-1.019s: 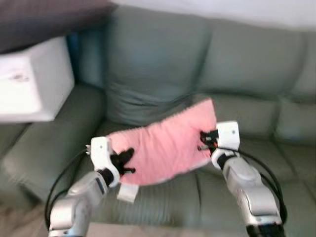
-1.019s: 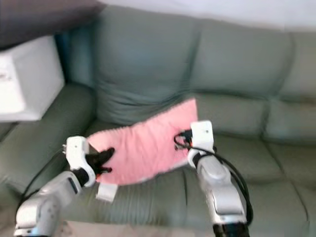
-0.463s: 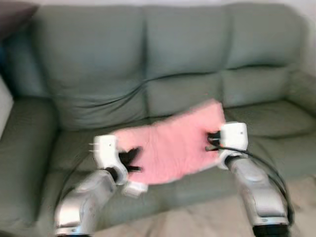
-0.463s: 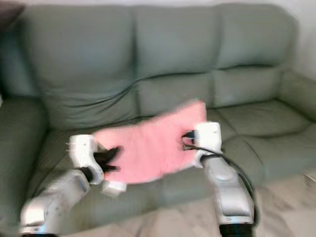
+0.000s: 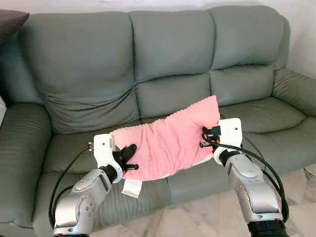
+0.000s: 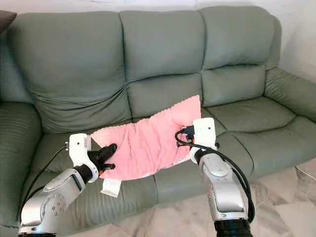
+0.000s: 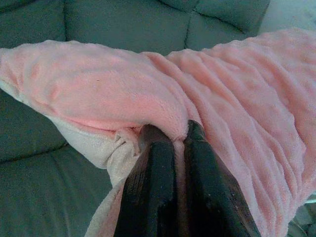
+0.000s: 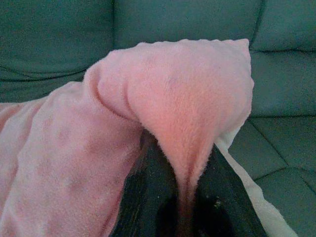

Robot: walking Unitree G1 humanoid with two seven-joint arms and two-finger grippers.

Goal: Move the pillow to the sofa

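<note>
A pink fluffy pillow [image 5: 168,140] hangs stretched between my two grippers, over the front of the sofa's middle seat. My left gripper [image 5: 129,159] is shut on its lower left edge, and the wrist view shows its fingers [image 7: 158,168] pinching the pink fabric [image 7: 148,98]. My right gripper [image 5: 203,138] is shut on the pillow's right edge, which sits higher. In the right wrist view the fabric [image 8: 173,94] folds over between the fingers [image 8: 148,197]. A white label [image 5: 131,188] dangles below the left corner. The grey-green three-seat sofa [image 5: 168,54] faces me.
The sofa's left armrest [image 5: 19,148] and right armrest [image 5: 296,89] bound the seats. A dark cushion corner [image 5: 10,22] shows at the upper left. Pale marble floor [image 5: 207,222] lies in front of the sofa.
The camera has swung right: the white box and dark cushion slid out at the left and the whole sofa came into view. Both grippers keep their hold on the pillow.
</note>
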